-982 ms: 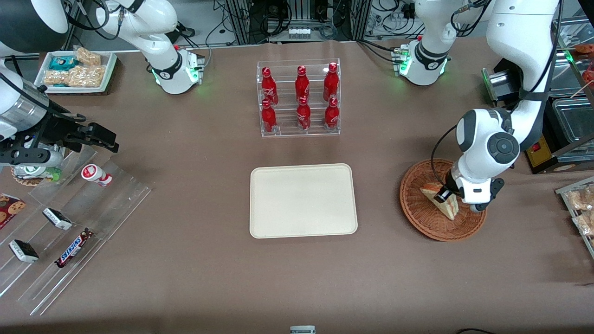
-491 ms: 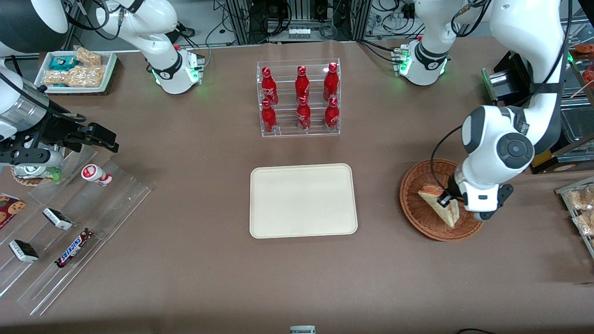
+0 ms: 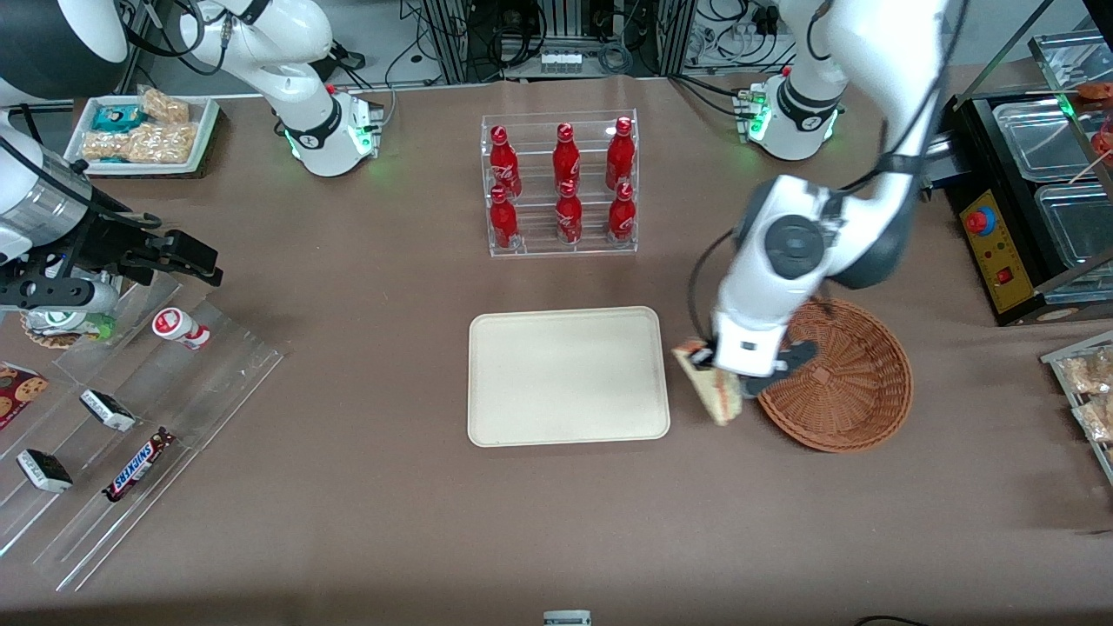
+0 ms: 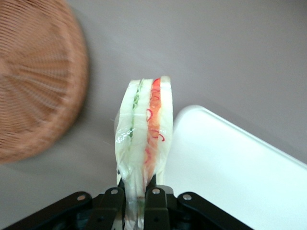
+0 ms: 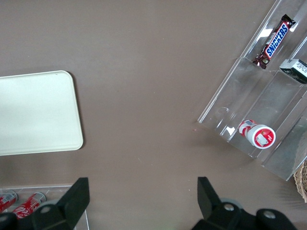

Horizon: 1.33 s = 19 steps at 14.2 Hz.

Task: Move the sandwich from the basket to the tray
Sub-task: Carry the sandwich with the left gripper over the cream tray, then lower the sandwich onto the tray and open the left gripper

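Sandwich now lifted clear of basket, clear-wrapped triangular sandwich with red and green filling clamped in left arm's tool, held above brown tabletop between round reddish-brown wicker basket and cream rectangular plastic tray, just beside tray edge
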Available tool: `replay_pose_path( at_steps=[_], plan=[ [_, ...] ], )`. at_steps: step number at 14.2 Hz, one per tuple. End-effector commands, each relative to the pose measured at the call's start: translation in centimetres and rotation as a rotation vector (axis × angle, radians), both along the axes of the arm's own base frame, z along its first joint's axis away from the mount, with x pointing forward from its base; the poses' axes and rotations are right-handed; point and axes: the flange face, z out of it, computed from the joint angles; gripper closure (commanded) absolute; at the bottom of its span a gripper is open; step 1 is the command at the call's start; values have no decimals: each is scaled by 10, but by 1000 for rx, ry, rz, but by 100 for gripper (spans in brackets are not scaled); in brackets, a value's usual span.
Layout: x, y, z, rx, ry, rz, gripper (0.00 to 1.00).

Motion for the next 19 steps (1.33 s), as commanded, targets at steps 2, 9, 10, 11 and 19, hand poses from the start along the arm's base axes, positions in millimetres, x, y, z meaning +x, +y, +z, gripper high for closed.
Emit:
replay_pose_path(
  at_steps=[2, 9, 10, 11, 19],
  plan=[
    [4, -91, -29, -18, -42, -110, 90],
    [-41, -171, -78, 25, -139, -338, 90],
    [-50, -181, -84, 32, -135, -367, 90],
    [-53, -184, -88, 29, -128, -366, 90],
    [-75, -201, -95, 11, -97, -399, 89]
  ],
)
